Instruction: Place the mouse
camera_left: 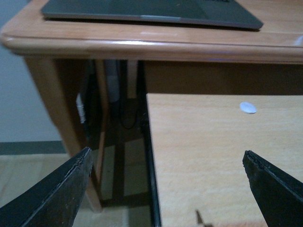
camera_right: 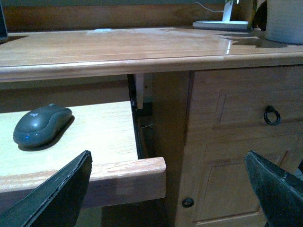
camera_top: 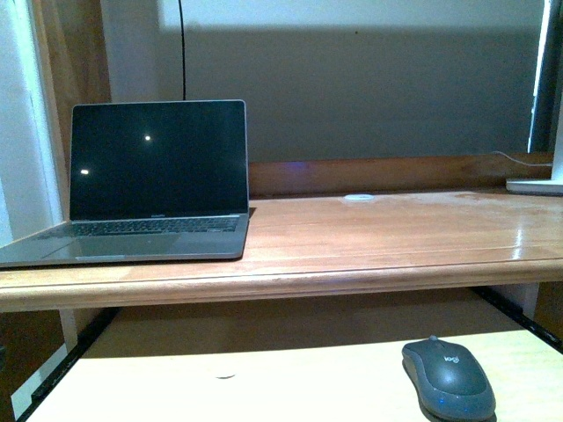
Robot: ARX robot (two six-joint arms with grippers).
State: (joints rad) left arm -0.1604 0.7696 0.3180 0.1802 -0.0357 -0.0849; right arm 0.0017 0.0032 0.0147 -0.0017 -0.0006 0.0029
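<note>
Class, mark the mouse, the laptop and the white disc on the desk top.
mouse (camera_top: 447,374): front view, on its domed back.
laptop (camera_top: 158,158): front view, middle of the dark screen.
white disc (camera_top: 359,197): front view, its centre.

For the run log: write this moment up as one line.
mouse: on pull-out tray, right side, untouched | laptop: open on desk top, screen dark | left gripper: open, empty | right gripper: open, empty
</note>
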